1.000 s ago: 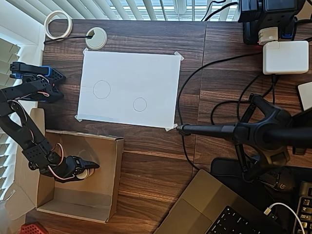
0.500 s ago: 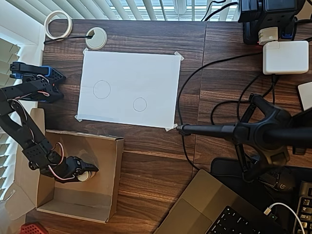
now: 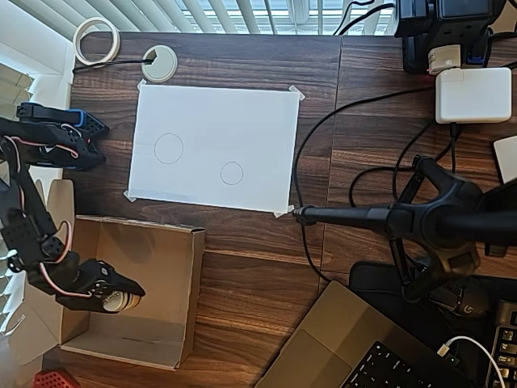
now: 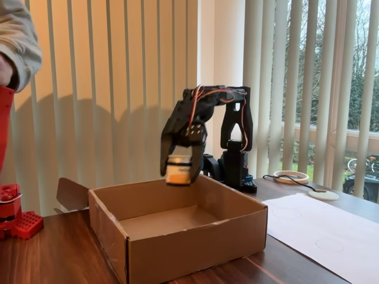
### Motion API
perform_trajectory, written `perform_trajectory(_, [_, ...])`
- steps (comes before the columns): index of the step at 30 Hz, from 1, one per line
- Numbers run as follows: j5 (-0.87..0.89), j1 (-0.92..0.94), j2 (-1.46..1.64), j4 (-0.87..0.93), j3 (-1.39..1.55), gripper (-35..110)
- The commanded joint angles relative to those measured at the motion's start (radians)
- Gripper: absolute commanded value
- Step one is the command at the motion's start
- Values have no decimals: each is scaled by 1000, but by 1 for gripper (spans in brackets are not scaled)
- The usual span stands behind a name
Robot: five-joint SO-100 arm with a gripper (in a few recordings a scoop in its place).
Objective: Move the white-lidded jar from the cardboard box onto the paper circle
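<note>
One black arm is seen reaching over the cardboard box (image 4: 177,231), with its end effector (image 4: 179,168) pinched on the white-lidded jar (image 4: 180,173). In the fixed view the jar is held in the air above the box's open top, clear of the box floor and at about the level of the rear rim or slightly over it. In the overhead view the end effector (image 3: 121,295) and the jar (image 3: 123,302) are found over the left part of the cardboard box (image 3: 174,311), near its left wall; only a small pale part of the jar is visible under the black fingers.

The box is seen to stand on the dark wood bench (image 3: 250,267), open, with a side flap folded outward on its left side in both views. A white paper sheet (image 3: 242,121), taped at its corners, lies on the bench beyond the box, well apart from the jar. Two pencil outlines are drawn on it: the paper circle (image 3: 232,173), the smaller one, toward the sheet's lower right in the overhead view, and a larger circle (image 3: 168,148) to its left. Both outlines are unoccupied.

A roll of white tape (image 3: 96,41) and a white ring-shaped grommet (image 3: 158,62) lie near the bench's far edge, above the sheet in the overhead view. A person's sleeve (image 4: 18,41) is seen at the left edge of the fixed view.
</note>
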Motion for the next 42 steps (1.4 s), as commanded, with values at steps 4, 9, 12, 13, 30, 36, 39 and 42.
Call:
perform_trajectory(4, [26,-189,281,84,-104,7])
perform_trajectory(9, [48,-387,327,74,-31,6])
perform_trajectory(12, [55,-495,341,54,6,6])
perform_trajectory(13, [54,-529,342,46,15,6])
perform_trajectory(30, [29,-847,146,-624,405,6])
perform_trajectory(36, [15,-836,114,-833,552,6])
perform_trajectory(39, [12,-836,114,-983,655,6])
perform_trajectory(42, [9,-838,87,-1094,718,6])
